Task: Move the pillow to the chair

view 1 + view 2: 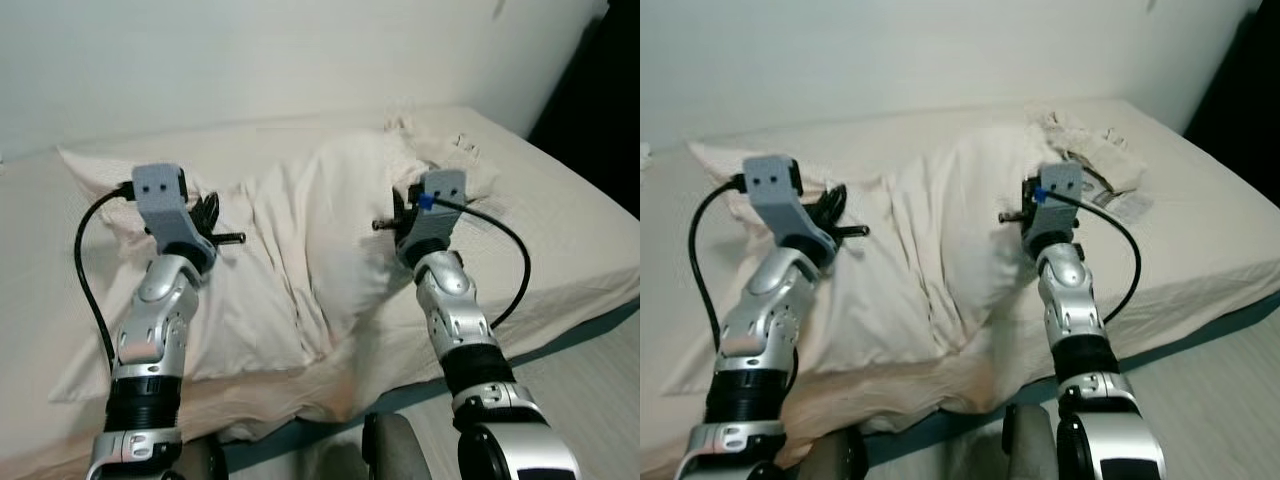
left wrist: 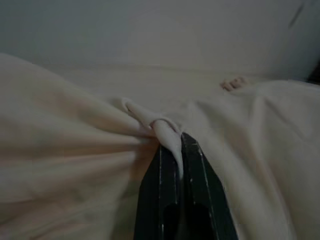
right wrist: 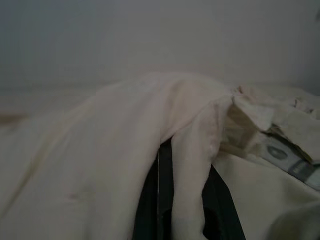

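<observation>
Pillow [image 1: 330, 240] on bed [image 1: 560, 230], left gripper [image 2: 176, 150] pinching its fabric, right gripper [image 3: 182, 165] clamping a fold

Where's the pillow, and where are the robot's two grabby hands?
pillow [image 1: 330, 230], left eye view, on its raised, creased middle.
left gripper [image 2: 179, 150], left wrist view, fingertips pinching a fold of the pillowcase.
right gripper [image 3: 187, 150], right wrist view, fabric clamped between the black fingers.
</observation>
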`<state>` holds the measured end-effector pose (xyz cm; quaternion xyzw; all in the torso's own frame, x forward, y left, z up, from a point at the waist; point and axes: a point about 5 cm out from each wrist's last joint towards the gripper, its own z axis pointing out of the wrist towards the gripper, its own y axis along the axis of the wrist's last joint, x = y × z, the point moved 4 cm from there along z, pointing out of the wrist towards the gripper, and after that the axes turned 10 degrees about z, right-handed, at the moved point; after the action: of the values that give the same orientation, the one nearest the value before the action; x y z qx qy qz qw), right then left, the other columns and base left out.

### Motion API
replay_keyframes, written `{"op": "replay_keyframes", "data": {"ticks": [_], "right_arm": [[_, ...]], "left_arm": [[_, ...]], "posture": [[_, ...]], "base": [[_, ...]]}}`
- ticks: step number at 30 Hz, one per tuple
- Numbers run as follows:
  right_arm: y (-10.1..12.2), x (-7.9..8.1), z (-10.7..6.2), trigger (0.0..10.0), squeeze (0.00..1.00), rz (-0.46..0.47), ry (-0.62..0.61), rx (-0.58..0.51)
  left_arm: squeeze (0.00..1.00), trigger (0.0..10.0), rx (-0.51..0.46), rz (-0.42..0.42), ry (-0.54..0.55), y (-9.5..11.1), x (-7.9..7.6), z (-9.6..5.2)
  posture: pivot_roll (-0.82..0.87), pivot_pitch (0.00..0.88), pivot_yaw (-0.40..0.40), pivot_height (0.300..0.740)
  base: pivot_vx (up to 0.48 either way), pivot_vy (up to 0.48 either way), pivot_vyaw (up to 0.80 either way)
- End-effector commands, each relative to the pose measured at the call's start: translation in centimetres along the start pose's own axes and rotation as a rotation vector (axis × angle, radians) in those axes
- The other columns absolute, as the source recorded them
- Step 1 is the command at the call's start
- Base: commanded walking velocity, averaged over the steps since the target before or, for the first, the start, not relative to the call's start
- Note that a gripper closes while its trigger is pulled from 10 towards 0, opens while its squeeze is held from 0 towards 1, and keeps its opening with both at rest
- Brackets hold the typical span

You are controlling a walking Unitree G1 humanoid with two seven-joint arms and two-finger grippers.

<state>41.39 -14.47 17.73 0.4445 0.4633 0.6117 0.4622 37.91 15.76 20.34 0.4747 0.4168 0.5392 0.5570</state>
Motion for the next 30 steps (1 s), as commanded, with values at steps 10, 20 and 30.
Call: {"op": "replay_keyframes", "data": {"ticks": [10,20,30], "right_arm": [[-3.3,0.9,-2.0,10.0,0.00,0.003,0.107,0.083],[-4.1,1.2,-2.5,10.0,0.00,0.005,0.114,0.087],[-4.8,1.0,-2.9,10.0,0.00,0.033,0.108,0.112]], "left_arm": [[0.00,10.0,0.039,-0.021,0.036,-2.7,0.1,-1.9],[0.00,10.0,0.032,0.067,0.003,-3.6,-0.7,-2.1],[0.00,10.0,0.052,0.072,-0.005,-4.5,-1.5,-2.4]], "posture": [[-0.01,0.019,-0.036,0.571],[-0.01,0.021,-0.035,0.616],[-0.02,0.021,-0.040,0.661]], "base": [[0.000,0.000,0.00],[0.000,0.000,0.00],[0.000,0.000,0.00]]}}
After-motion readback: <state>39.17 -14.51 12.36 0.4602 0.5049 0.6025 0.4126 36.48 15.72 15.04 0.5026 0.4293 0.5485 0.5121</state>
